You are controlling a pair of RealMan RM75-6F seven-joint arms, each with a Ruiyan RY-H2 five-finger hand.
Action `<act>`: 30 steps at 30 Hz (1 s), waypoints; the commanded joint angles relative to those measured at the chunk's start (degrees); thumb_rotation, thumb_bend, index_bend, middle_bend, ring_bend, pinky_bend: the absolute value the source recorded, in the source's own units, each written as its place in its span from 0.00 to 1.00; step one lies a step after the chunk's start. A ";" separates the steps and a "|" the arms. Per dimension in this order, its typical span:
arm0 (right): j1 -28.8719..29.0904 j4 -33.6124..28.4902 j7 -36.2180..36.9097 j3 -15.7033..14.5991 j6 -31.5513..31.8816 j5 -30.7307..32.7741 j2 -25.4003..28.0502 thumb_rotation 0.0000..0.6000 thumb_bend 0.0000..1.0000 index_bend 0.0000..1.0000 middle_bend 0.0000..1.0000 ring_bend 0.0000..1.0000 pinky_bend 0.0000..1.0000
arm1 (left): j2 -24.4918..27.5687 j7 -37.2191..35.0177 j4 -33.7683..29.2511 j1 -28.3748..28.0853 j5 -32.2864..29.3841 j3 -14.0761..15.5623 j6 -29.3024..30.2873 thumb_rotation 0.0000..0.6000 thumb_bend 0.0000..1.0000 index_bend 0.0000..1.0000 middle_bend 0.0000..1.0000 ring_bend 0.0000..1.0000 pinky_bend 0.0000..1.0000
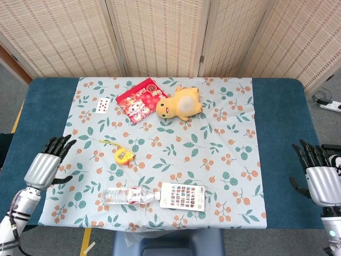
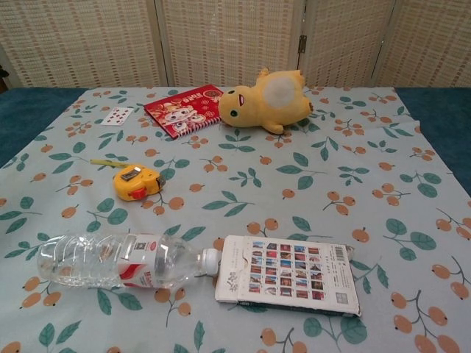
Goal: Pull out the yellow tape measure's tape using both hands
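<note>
The yellow tape measure point(image 1: 123, 156) point(image 2: 137, 182) lies on the patterned cloth left of centre, a short length of yellow tape point(image 1: 107, 142) point(image 2: 107, 162) trailing from it to the far left. My left hand point(image 1: 47, 165) hovers open at the cloth's left edge, well left of the tape measure, fingers spread and holding nothing. At the right edge of the table my right hand point(image 1: 318, 178) is open too, far from the tape measure. Neither hand appears in the chest view.
A clear plastic bottle point(image 1: 128, 196) point(image 2: 118, 261) lies near the front edge beside a printed card box point(image 1: 183, 197) point(image 2: 288, 273). A yellow plush toy point(image 1: 179, 103) point(image 2: 267, 100), a red booklet point(image 1: 139, 99) point(image 2: 184, 109) and a playing card point(image 1: 103, 104) point(image 2: 116, 115) sit at the back.
</note>
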 commanded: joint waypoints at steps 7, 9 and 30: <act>-0.39 -0.65 -0.59 -0.25 0.32 0.21 0.35 1.00 0.36 0.00 0.00 0.00 0.00 | -4.92 -2.92 7.25 -12.37 -1.09 -1.25 -15.35 1.00 0.21 0.10 0.01 0.04 0.00; -0.50 -0.72 -0.69 -0.35 0.27 0.37 0.35 1.00 0.36 0.00 0.00 0.00 0.00 | -6.21 -2.98 8.66 -14.39 -1.24 -1.10 -17.81 1.00 0.22 0.10 0.01 0.04 0.00; -1.00 -0.61 -0.86 -0.63 -0.29 1.95 -0.06 1.00 0.36 0.00 0.00 0.00 0.00 | -15.62 6.85 17.27 -26.44 -7.01 0.68 -31.85 1.00 0.27 0.15 0.06 0.07 0.00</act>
